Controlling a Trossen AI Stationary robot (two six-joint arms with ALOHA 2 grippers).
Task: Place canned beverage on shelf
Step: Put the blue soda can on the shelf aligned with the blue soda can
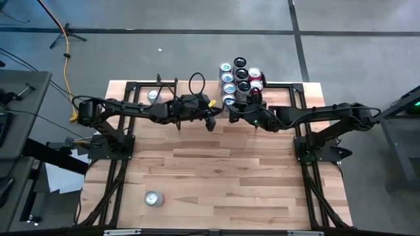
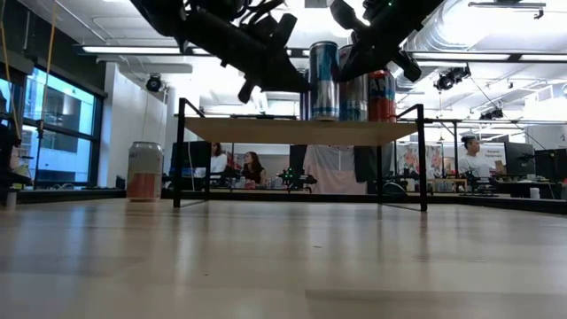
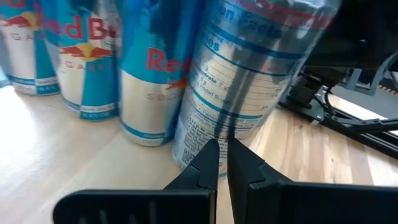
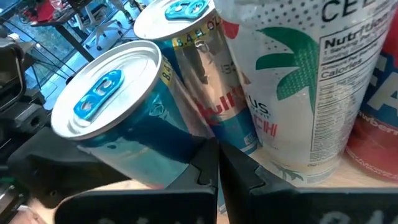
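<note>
Several cans (image 1: 239,78) stand clustered on the shelf (image 2: 266,131) at the table's far side. The cluster's nearest can, blue and silver (image 1: 229,99), stands upright at its near left corner. My left gripper (image 1: 211,123) is shut, and its tips (image 3: 217,149) are at this can's lower wall. My right gripper (image 1: 232,111) is also shut, and its tips (image 4: 217,152) are low on the same can (image 4: 118,137) from the other side. My left gripper's shut fingertips (image 3: 211,155) lie at the lower wall (image 3: 205,127) of the blue and silver can, slanting down from the table's left. The can stands on the shelf top. Whether the tips truly touch it, I cannot tell. My right gripper's shut fingertips (image 4: 208,162) lie at the can's lower wall (image 4: 180,146), where it meets the neighbouring can, slanting down from the table's right. Touch cannot be told: the fingers cover the spot.
One can (image 1: 153,198) stands on the tabletop near the front left. Another (image 1: 153,95) stands at the far left, and shows left of the shelf's leg in the low view (image 2: 144,171). People sit at desks in the room beyond the table.
</note>
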